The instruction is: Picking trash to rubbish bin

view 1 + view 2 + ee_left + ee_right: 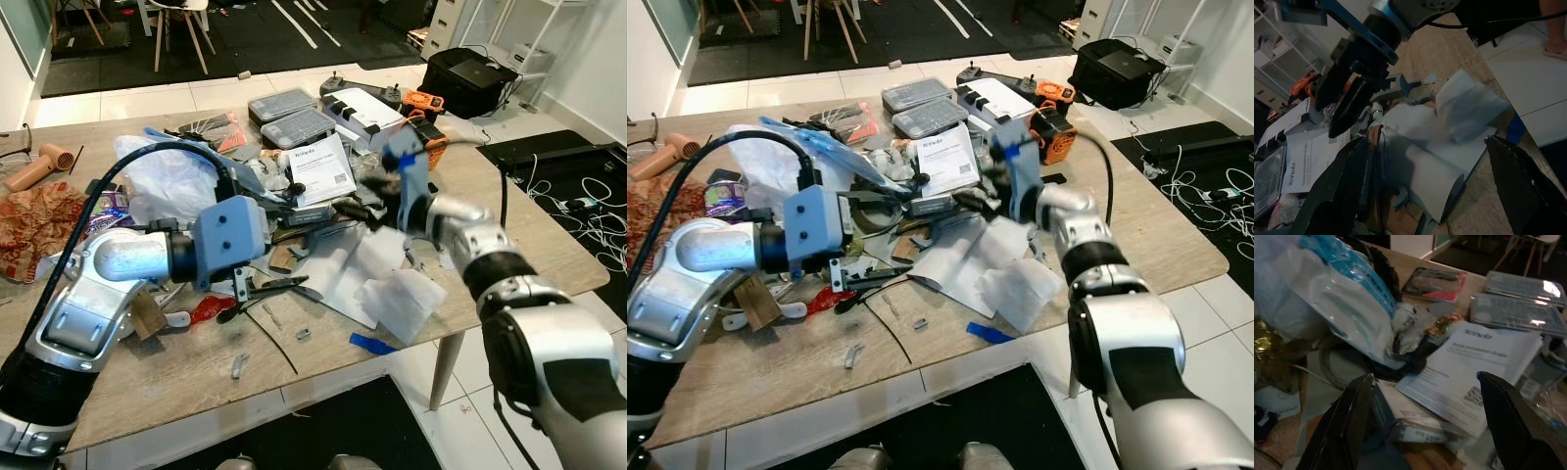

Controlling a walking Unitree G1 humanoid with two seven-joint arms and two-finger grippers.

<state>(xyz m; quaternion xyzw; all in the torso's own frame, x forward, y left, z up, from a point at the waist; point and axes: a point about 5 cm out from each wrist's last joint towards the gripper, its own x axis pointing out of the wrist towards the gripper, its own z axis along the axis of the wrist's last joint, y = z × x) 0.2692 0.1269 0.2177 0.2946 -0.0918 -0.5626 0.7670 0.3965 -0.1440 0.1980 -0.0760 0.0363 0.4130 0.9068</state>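
Observation:
Loose trash covers a wooden table point(529, 245). My left gripper point(260, 294) is low over the middle of the clutter and open, its fingers point(1337, 196) spread on either side of flat white paper sheets point(1425, 166). A crumpled white paper point(402, 299) lies near the front edge, just right of those sheets. My right gripper point(370, 191) hovers, blurred, over the pile behind the sheets and is open. Between its fingers point(1347, 426) I see a Tenda leaflet point(1474, 367) and a white and blue plastic bag point(1337, 298).
Two clear cases point(291, 117), a white box point(364, 110) and an orange tool point(426, 103) stand at the back. A hair dryer point(39, 166) and patterned cloth point(34, 215) lie far left. A black bag point(470, 78) and cables point(588, 206) are on the floor at right.

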